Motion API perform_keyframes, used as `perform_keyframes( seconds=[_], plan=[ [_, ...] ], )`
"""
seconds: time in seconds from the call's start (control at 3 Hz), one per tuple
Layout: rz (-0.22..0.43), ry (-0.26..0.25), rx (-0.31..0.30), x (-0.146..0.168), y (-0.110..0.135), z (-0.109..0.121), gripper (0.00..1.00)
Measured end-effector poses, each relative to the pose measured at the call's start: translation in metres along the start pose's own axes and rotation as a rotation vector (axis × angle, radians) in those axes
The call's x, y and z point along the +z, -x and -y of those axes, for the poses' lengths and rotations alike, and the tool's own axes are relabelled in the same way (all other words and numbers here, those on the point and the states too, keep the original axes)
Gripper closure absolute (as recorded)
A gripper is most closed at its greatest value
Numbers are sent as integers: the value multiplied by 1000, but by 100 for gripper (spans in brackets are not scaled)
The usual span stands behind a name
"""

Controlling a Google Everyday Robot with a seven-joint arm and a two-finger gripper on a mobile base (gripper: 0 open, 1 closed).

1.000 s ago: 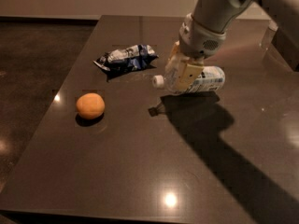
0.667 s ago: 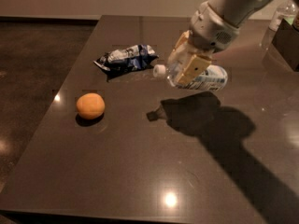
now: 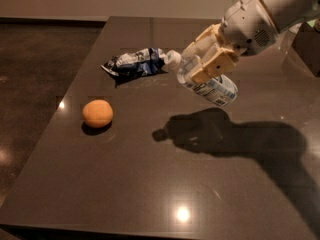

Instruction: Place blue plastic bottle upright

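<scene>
The blue plastic bottle [image 3: 214,86] is a small clear bottle with a white cap and a pale blue-and-white label. It hangs in the air above the dark table [image 3: 165,184], tilted, cap up and to the left. My gripper [image 3: 206,59] is shut on the bottle's upper body, with its cream fingers [image 3: 218,64] on either side. The bottle's shadow falls on the table below it.
An orange [image 3: 97,113] lies at the left of the table. A blue-and-white foil snack bag [image 3: 134,63] lies at the back, just left of the bottle's cap. A dark object [image 3: 306,46] stands at the far right edge.
The gripper has lifted the bottle off the table, higher with each frame. The bottle has tilted, cap end rising. The orange and the snack bag have not moved.
</scene>
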State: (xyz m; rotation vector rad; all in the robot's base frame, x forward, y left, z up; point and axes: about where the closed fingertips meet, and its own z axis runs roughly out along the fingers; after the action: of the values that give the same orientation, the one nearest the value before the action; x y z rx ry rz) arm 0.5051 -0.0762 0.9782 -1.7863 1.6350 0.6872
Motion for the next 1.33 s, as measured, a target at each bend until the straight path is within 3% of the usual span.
perform_keyframes(
  seconds=[0.67,1.33],
  plan=[
    [315,-33,71,-9,13,-9,100],
    [542,-59,166,-19,10,-7,100]
  ],
)
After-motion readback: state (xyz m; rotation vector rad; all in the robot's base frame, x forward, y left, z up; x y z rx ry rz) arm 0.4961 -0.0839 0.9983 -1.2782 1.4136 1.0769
